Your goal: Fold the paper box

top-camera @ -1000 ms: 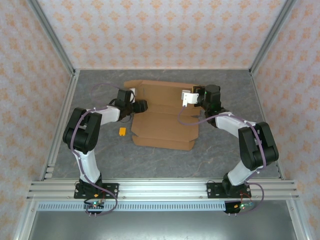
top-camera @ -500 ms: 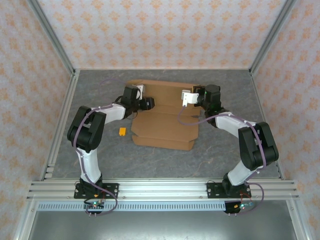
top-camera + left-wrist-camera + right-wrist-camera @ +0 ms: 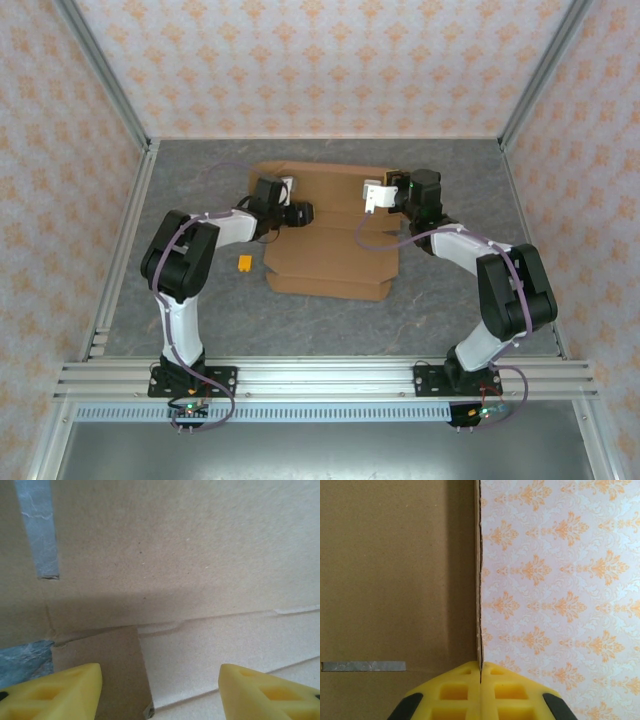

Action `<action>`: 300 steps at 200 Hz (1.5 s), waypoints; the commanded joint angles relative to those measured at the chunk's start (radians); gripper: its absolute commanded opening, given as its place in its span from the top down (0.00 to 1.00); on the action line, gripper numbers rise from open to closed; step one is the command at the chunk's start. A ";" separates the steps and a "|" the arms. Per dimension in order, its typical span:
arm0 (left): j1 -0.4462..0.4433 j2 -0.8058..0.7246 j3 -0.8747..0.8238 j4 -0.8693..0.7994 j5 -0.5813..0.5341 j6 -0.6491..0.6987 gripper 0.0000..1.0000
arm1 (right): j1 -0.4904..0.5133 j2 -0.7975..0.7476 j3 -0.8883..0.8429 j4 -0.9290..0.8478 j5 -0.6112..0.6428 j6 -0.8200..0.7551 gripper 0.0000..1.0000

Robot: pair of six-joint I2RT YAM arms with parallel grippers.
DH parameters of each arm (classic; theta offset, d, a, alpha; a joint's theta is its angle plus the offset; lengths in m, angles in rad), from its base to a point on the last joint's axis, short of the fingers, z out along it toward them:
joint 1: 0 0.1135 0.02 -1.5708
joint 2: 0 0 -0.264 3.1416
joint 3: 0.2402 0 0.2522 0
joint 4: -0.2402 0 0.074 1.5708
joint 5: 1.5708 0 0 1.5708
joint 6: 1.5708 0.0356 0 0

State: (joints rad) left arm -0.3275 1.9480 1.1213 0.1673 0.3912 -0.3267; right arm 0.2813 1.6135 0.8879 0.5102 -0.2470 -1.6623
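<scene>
The paper box (image 3: 330,240) is a brown cardboard sheet with creases and slits, lying mid-table with its far part raised. My left gripper (image 3: 307,212) hovers over the sheet's left part. In the left wrist view its yellow fingertips (image 3: 60,692) stand apart above creased cardboard (image 3: 175,555), with nothing between them. My right gripper (image 3: 369,197) is at the sheet's far right. In the right wrist view it (image 3: 480,669) is shut on the thin edge of an upright cardboard panel (image 3: 395,580).
A tiny orange-yellow piece (image 3: 244,264) lies on the grey table (image 3: 200,310) just left of the sheet. Patterned walls and aluminium posts (image 3: 125,110) enclose the table on three sides. A slit (image 3: 37,530) in the cardboard shows the table beneath.
My left gripper has moved right, from the sheet's left edge to over the cardboard. The right gripper has stayed still, holding the panel.
</scene>
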 commanded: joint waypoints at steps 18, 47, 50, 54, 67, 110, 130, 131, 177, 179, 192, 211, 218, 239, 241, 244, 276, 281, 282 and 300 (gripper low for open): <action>0.012 -0.192 -0.079 -0.037 -0.075 0.050 0.31 | 0.010 -0.014 0.015 0.005 -0.038 -0.013 1.00; 0.063 -0.325 -0.159 -0.057 -0.071 0.067 0.31 | 0.009 -0.010 0.016 -0.004 -0.031 -0.036 1.00; 0.071 -0.340 -0.167 -0.061 -0.072 0.069 0.30 | 0.010 -0.010 0.016 -0.003 -0.031 -0.038 1.00; 0.081 -0.358 -0.174 -0.069 -0.073 0.068 0.30 | 0.010 -0.011 0.016 -0.003 -0.031 -0.040 1.00; 0.125 -0.412 -0.195 -0.093 -0.070 0.073 0.30 | 0.009 -0.011 0.015 -0.003 -0.032 -0.042 1.00; 0.273 -0.460 -0.200 -0.112 -0.034 0.086 0.22 | 0.008 -0.008 0.003 0.026 -0.037 -0.072 1.00; 0.317 -0.405 -0.152 -0.117 0.057 0.097 0.21 | 0.009 -0.010 0.003 0.027 -0.038 -0.084 1.00; 0.317 -0.402 -0.148 -0.119 0.061 0.098 0.21 | 0.009 -0.010 0.003 0.026 -0.038 -0.085 1.00; 0.321 -0.302 -0.045 -0.191 0.145 0.199 0.21 | 0.008 -0.009 0.008 0.010 -0.035 -0.100 1.00; 0.321 -0.299 -0.042 -0.190 0.146 0.201 0.21 | 0.008 -0.008 0.008 0.010 -0.035 -0.101 1.00; 0.321 -0.277 -0.024 -0.194 0.142 0.214 0.21 | 0.009 -0.006 0.010 0.010 -0.037 -0.100 1.00; 0.323 -0.236 0.020 -0.222 0.113 0.234 0.22 | 0.009 -0.004 0.013 0.009 -0.037 -0.099 1.00; 0.324 -0.222 0.031 -0.220 0.112 0.237 0.22 | 0.009 -0.004 0.014 0.007 -0.035 -0.099 1.00; 0.326 -0.176 0.080 -0.232 0.131 0.264 0.23 | 0.009 -0.007 0.016 0.001 -0.034 -0.098 1.00; 0.326 -0.172 0.084 -0.235 0.133 0.268 0.23 | 0.008 -0.007 0.017 0.000 -0.034 -0.099 1.00; 0.326 -0.166 0.091 -0.239 0.136 0.273 0.24 | 0.009 -0.007 0.018 0.000 -0.034 -0.097 1.00; 0.326 -0.123 0.126 -0.241 0.170 0.301 0.31 | 0.009 -0.004 0.020 -0.004 -0.037 -0.096 1.00; 0.326 -0.120 0.127 -0.240 0.173 0.304 0.32 | 0.008 -0.003 0.020 -0.004 -0.036 -0.095 1.00; 0.326 -0.120 0.127 -0.239 0.173 0.304 0.33 | 0.009 -0.002 0.020 -0.003 -0.036 -0.095 1.00; 0.327 -0.102 0.147 -0.241 0.188 0.304 0.39 | 0.009 0.000 0.024 -0.003 -0.034 -0.096 1.00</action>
State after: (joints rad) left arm -0.0063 1.8305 1.2232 -0.0494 0.5426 -0.0528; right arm 0.2836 1.6135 0.8883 0.5106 -0.2619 -1.7519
